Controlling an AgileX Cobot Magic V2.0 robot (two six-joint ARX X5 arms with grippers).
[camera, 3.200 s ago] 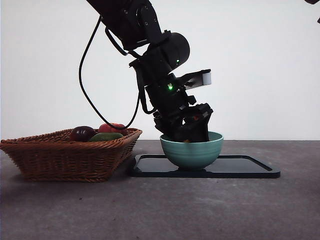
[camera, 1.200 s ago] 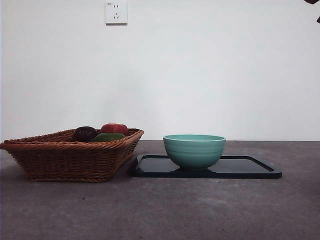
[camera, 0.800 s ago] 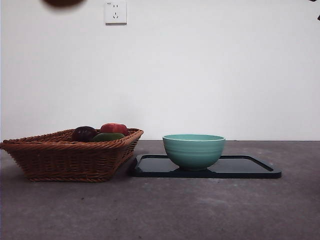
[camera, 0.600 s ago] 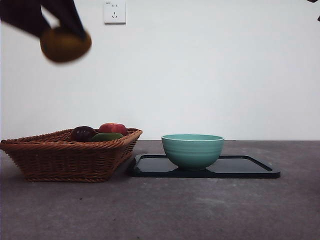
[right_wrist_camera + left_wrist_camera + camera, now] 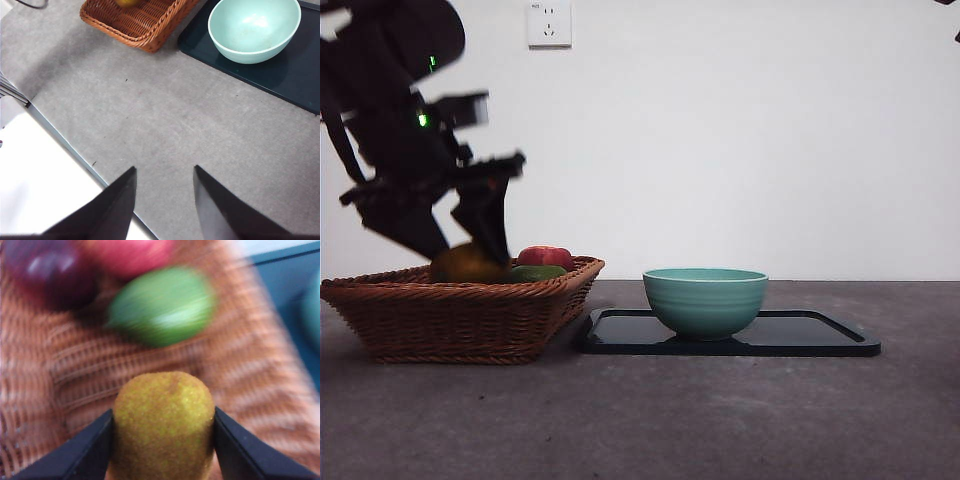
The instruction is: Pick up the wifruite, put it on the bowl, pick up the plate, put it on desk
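In the front view the left claw [image 5: 470, 250] lowers a brown kiwifruit [image 5: 465, 264] into the wicker basket [image 5: 460, 310] beside the empty bowl [image 5: 705, 300]; the left wrist view shows it clamped; the right claw [image 5: 164, 200] hangs parted over the tabletop [image 5: 165, 130].

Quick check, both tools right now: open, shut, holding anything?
Left tool: shut on the fuzzy yellow-brown kiwifruit, over the brown wicker basket.
Right tool: open, empty.
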